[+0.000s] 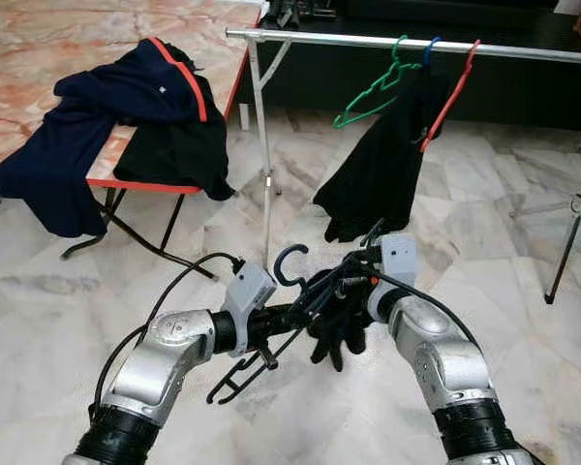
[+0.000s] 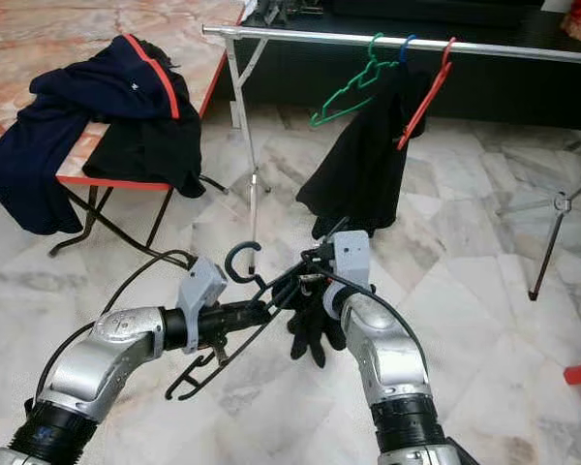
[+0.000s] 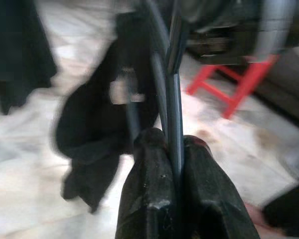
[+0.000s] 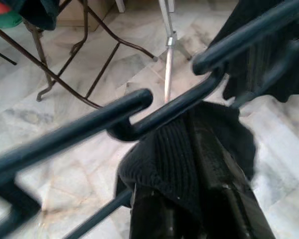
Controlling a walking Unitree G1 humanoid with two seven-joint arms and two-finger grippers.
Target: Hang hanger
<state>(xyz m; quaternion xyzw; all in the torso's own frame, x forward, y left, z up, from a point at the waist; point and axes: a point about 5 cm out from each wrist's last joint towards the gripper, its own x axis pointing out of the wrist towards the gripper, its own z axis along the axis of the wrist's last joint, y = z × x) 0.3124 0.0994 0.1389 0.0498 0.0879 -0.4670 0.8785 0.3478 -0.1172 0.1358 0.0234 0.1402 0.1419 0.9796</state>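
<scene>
**Black hanger held low, rail up at 12 o'clock**

Eye views: my left gripper (image 1: 289,315) holds the black hanger (image 1: 289,263), my right gripper the dark cloth (image 1: 341,325) dangling under it. Clothes rail (image 1: 368,42) sits at 12 o'clock.

Left wrist: fingers (image 3: 149,189) clamped on the hanger's bar.

Right wrist: fingers closed on the cloth, which drapes around them.

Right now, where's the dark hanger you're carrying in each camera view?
Left eye view: dark hanger, low centre, between both arms.
Right eye view: hanger, low centre-left.
Left wrist view: its bars run up from the left gripper.
Right wrist view: crosses the picture.
Shared landmark: black cloth.
</scene>
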